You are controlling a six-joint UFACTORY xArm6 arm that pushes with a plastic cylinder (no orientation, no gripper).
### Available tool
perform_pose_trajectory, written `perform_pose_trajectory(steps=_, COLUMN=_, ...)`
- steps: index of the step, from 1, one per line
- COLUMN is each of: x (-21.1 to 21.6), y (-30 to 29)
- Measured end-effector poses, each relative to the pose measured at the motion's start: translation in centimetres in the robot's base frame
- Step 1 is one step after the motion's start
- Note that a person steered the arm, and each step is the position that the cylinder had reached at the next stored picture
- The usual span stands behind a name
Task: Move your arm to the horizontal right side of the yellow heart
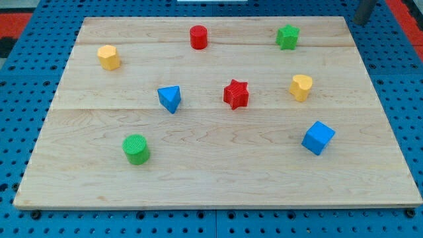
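The yellow heart (301, 86) stands on the wooden board (218, 185), right of centre. My tip (359, 21) is at the view's top right corner, just off the board's far right corner. It is well above and to the right of the yellow heart and touches no block. Only the lower end of the dark rod shows.
A red star (236, 94) is left of the heart and a blue triangle (170, 98) further left. A green star (287, 36) and a red cylinder (198, 36) are near the top. A blue cube (318, 137), a green cylinder (136, 148) and a yellow block (108, 57) also stand here.
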State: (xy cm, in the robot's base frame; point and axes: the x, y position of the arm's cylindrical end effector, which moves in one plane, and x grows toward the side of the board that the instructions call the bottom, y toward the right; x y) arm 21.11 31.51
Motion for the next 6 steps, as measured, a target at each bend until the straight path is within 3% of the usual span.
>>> perform_pose_trajectory(steps=6, x=3.7, y=-0.1)
